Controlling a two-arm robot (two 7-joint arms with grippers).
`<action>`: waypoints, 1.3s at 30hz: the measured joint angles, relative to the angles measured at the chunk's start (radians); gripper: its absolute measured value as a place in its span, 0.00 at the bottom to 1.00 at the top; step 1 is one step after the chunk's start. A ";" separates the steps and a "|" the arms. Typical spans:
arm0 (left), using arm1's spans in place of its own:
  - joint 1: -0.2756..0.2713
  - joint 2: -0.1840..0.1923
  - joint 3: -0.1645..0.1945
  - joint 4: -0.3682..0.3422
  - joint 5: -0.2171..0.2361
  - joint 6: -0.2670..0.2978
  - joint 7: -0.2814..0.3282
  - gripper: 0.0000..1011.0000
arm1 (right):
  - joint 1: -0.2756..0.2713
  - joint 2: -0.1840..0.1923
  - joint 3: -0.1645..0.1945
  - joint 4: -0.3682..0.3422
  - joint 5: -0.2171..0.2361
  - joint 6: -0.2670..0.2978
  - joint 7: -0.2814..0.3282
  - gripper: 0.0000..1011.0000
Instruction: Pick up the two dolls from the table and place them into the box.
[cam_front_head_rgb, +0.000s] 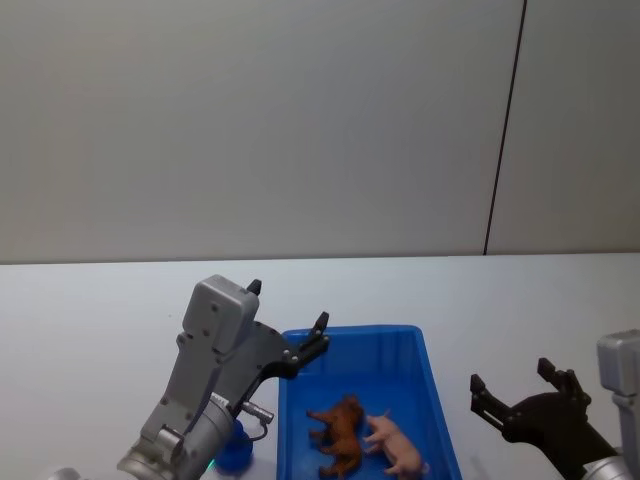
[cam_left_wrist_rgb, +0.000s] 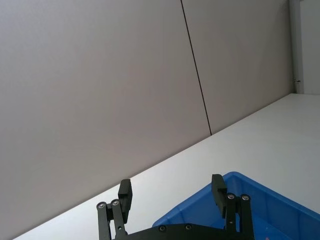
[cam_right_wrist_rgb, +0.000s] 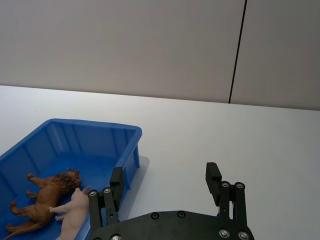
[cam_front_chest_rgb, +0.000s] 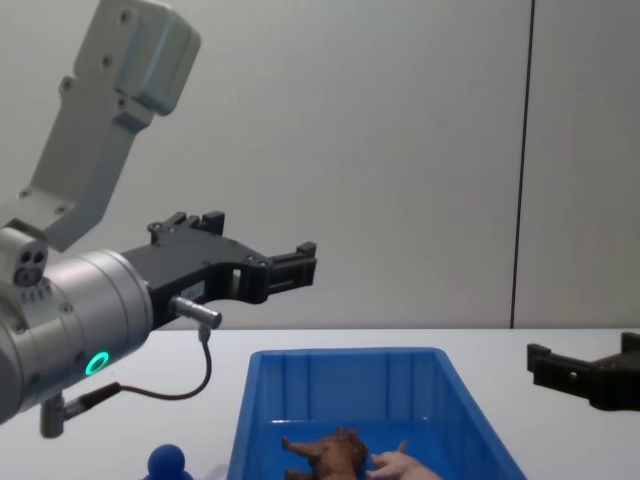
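Lying in the box: brown doll beside pink doll | left gripper over its left wall, right gripper beside it: both spread wide, empty, since dolls seem delivered.

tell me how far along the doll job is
Done: the brown doll and the pink doll both lie side by side on the floor of the blue box. In hand: nothing; the left gripper hangs open above the box's far left corner, and the right gripper is open over the table to the box's right. Left: no doll lies on the table, so the placing looks finished.
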 joint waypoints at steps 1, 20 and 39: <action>0.001 0.001 -0.001 -0.001 -0.002 0.003 0.001 0.99 | -0.002 0.001 0.001 -0.001 0.001 0.000 -0.004 0.99; 0.067 0.051 -0.026 -0.060 -0.071 0.163 0.073 0.99 | -0.013 0.009 0.008 -0.009 0.006 -0.003 -0.025 0.99; 0.116 0.077 -0.040 -0.033 -0.109 0.256 0.102 0.99 | -0.015 0.011 0.009 -0.011 0.007 -0.003 -0.029 0.99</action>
